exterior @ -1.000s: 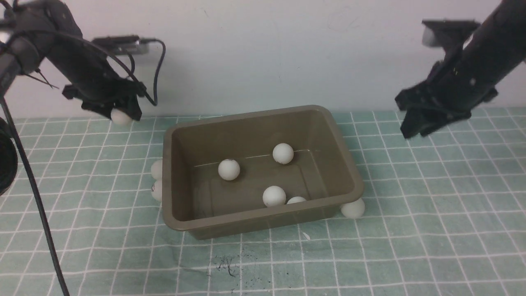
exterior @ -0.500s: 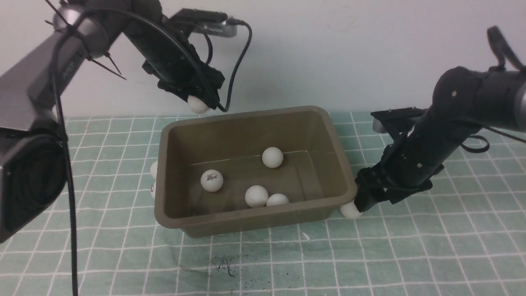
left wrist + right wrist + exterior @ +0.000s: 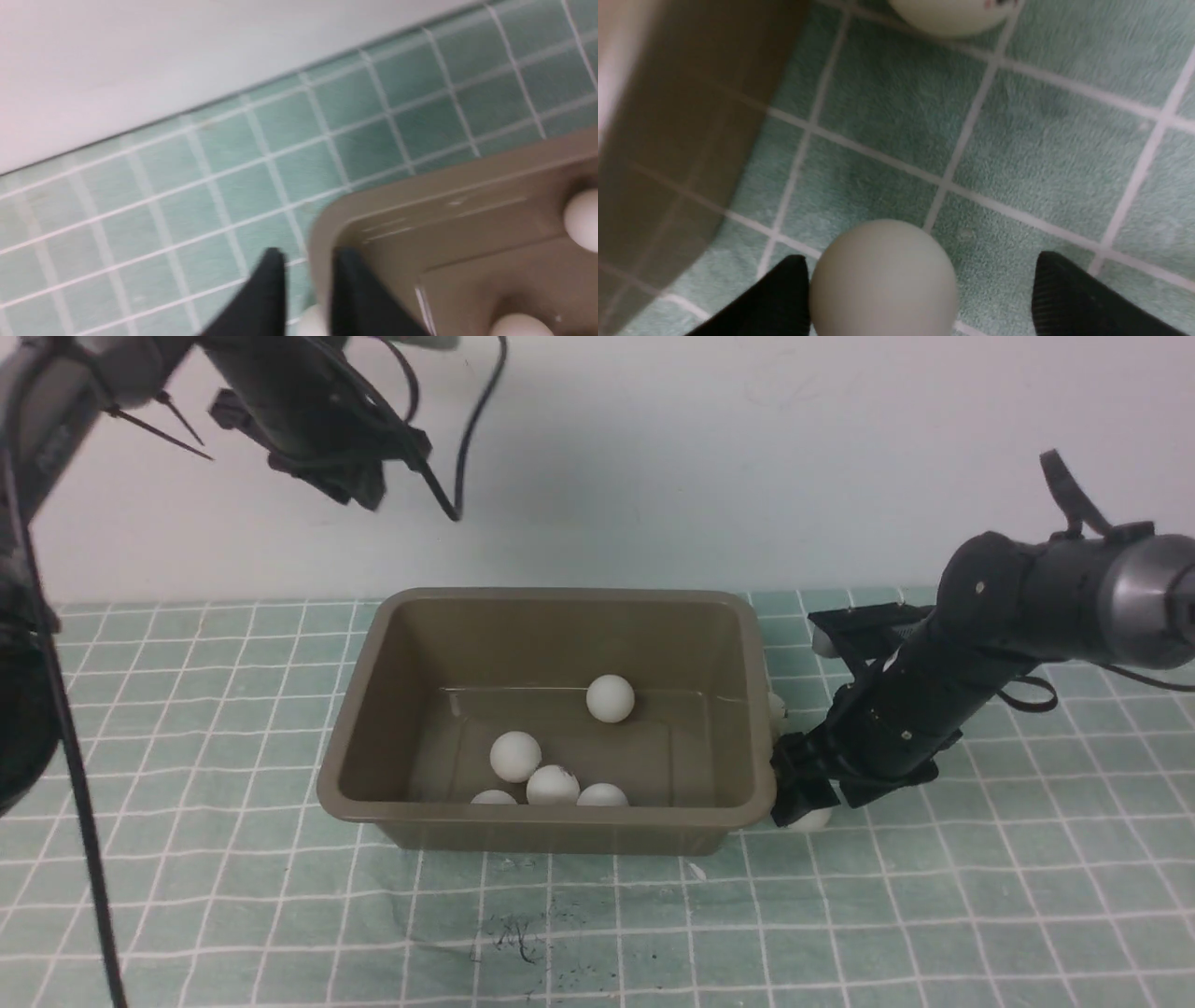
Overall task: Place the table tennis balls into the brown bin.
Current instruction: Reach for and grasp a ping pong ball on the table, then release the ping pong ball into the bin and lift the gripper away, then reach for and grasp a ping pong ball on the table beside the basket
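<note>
The brown bin [image 3: 551, 819] sits mid-mat with several table tennis balls inside, one of them [image 3: 611, 698] near its far wall. My right gripper [image 3: 805, 803] is low at the bin's near right corner, open around a ball [image 3: 810, 819] on the mat. In the right wrist view that ball [image 3: 882, 280] touches one finger, with a gap to the other, beside the bin wall [image 3: 668, 140]. Another ball [image 3: 775, 707] lies against the bin's right side. My left gripper [image 3: 359, 490] hangs high at the far left, shut and empty. In the left wrist view, a ball [image 3: 310, 323] shows on the mat beyond its fingers [image 3: 271, 289].
A green checkered mat [image 3: 980, 915] covers the table, with a white wall [image 3: 653, 476] behind it. A black cable [image 3: 467, 448] dangles from the left arm. Dark scuff marks [image 3: 513, 933] lie on the mat in front of the bin.
My left gripper let its ball drop into the bin, rose back to the left and closed. The right arm came down and opened around the ball at the corner. The bin shifted leftward.
</note>
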You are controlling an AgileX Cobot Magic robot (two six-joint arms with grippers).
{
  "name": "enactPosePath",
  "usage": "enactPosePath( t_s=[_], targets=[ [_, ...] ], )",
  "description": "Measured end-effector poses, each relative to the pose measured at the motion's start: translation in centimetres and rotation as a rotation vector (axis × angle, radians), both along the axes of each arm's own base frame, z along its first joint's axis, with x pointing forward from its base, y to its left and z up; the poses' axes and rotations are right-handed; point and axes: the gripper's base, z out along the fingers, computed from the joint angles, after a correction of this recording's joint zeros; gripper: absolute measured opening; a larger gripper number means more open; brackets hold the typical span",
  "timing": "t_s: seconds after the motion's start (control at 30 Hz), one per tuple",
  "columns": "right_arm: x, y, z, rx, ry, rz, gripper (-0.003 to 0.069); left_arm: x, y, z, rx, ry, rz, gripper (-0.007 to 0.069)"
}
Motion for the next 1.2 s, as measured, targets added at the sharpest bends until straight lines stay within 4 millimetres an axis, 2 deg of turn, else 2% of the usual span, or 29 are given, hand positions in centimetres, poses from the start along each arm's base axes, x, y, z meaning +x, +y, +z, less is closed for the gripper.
enactPosePath(
  t_s=[0.03, 0.07, 0.1, 0.17, 0.23, 0.27, 0.33, 0.43, 0.53, 0.57, 0.63, 0.7, 0.73, 0.9, 0.97, 1.07, 1.2],
  targets=[
    [0.0, 0.0, -0.2, -0.001, 0.004, 0.0, 0.0517, -0.1, 0.8, 0.5, -0.008, -0.009, 0.026, 0.0044],
    [0.0, 0.0, -0.2, -0.001, 0.008, 0.001, 0.0402, -0.3, 2.6, 0.9, -0.031, -0.012, 0.088, 0.0011],
    [0.0, 0.0, -0.2, -0.001, 0.011, 0.002, 0.0347, -0.3, 3.2, 0.8, -0.04, -0.004, 0.107, 0.0007],
    [-0.1, 0.0, 0.1, -0.006, 0.03, 0.018, 0.0356, -0.3, 4.8, -0.3, -0.063, 0.041, 0.147, -0.0004],
    [0.1, -0.4, 1.0, -0.004, 0.06, 0.009, 0.0363, -0.5, 5.7, -2.4, -0.081, 0.115, 0.167, -0.0005],
    [0.3, -0.7, 1.7, -0.003, 0.066, -0.006, 0.0363, -0.8, 6.0, -4.1, -0.088, 0.176, 0.168, -0.0005],
    [0.6, -1.5, 3.8, 0.008, 0.052, -0.042, 0.0363, -1.5, 5.9, -6.8, -0.093, 0.277, 0.157, -0.0005],
    [0.8, -2.3, 8.2, 0.046, -0.033, -0.093, 0.0363, -2.9, 4.7, -9.7, -0.118, 0.391, 0.122, -0.0005],
    [0.6, -1.7, 11.0, 0.094, -0.111, -0.09, 0.0363, -3.6, 3.2, -10.7, -0.141, 0.436, 0.072, -0.0005],
    [0.6, -0.3, 12.3, 0.124, -0.174, -0.048, 0.0363, -3.9, 1.9, -11.2, -0.148, 0.45, 0.023, -0.0005],
    [0.9, 1.3, 12.5, 0.145, -0.231, 0.002, 0.0363, -4.1, 0.7, -11.2, -0.159, 0.449, -0.011, -0.0005],
    [1.0, 1.8, 12.3, 0.148, -0.238, 0.014, 0.0363, -4.1, 0.2, -11.1, -0.168, 0.444, -0.022, -0.0005],
    [1.3, 2.4, 12.0, 0.153, -0.248, 0.024, 0.0363, -4.2, -0.8, -11.0, -0.184, 0.442, -0.04, -0.0005],
    [2.0, 2.8, 10.1, 0.149, -0.221, 0.029, 0.0377, -4.5, -2.3, -10.7, -0.194, 0.436, -0.09, -0.0005],
    [2.0, 2.8, 10.0, 0.144, -0.219, 0.034, 0.0398, -4.6, -2.0, -10.3, -0.179, 0.427, -0.084, -0.0005],
    [1.9, 2.5, 10.2, 0.108, -0.213, 0.061, 0.0489, -4.7, -0.3, -9.2, -0.118, 0.394, -0.034, -0.0005],
    [1.7, 2.0, 11.0, 0.062, -0.207, 0.094, 0.0538, -4.6, 1.3, -8.8, -0.089, 0.382, 0.01, -0.0005]
  ],
)
